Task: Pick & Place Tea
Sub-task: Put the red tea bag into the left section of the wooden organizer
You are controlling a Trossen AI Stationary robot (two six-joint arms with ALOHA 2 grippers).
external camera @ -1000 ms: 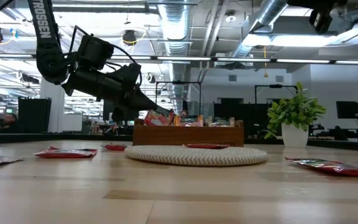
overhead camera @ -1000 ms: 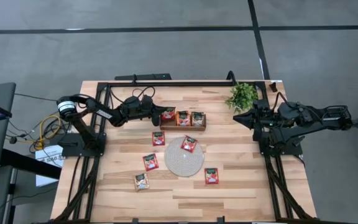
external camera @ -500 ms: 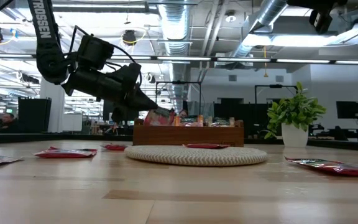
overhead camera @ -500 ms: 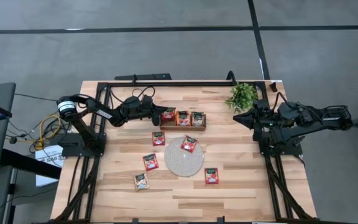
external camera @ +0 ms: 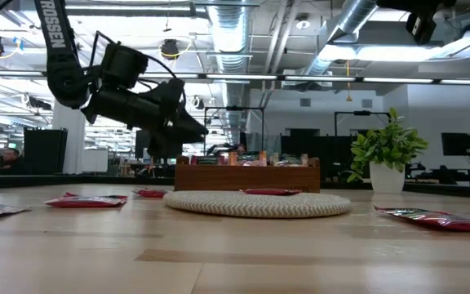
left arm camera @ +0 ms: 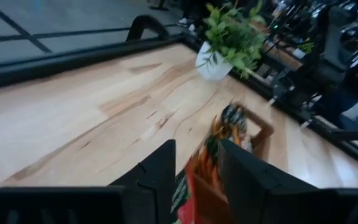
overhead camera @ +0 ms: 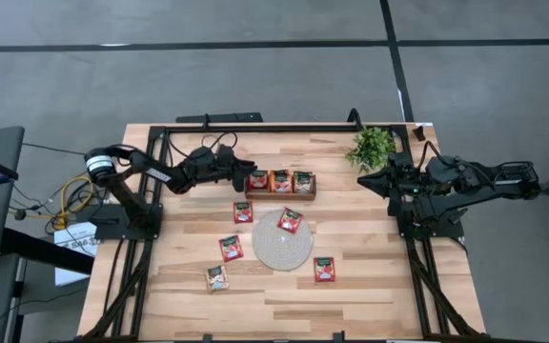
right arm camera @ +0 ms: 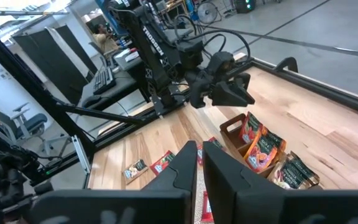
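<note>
Just past my left gripper (overhead camera: 240,172), a tea sachet (overhead camera: 258,180) is sitting in the tray (overhead camera: 280,193). Its fingers are standing apart, holding nothing. My right gripper (overhead camera: 362,179) is waiting nearly closed by the plant (overhead camera: 372,146).

Tea sachets: small flat squares, red-orange with a dark green band; one is pale.

- Three groups of sachets stand on edge in the wooden tray (overhead camera: 280,193), one per compartment: left (overhead camera: 258,179), middle (overhead camera: 281,180), right (overhead camera: 303,181).
- One sachet (overhead camera: 290,221) lies flat on the round mat (overhead camera: 276,250), near its edge.
- One sachet (overhead camera: 243,211) lies on the table (overhead camera: 351,295) between tray and mat.
- Three more lie flat on the table: one (overhead camera: 231,248) beside the mat, the pale one (overhead camera: 217,277) nearer the table's edge, one (overhead camera: 325,270) at the mat's opposite side.
</note>
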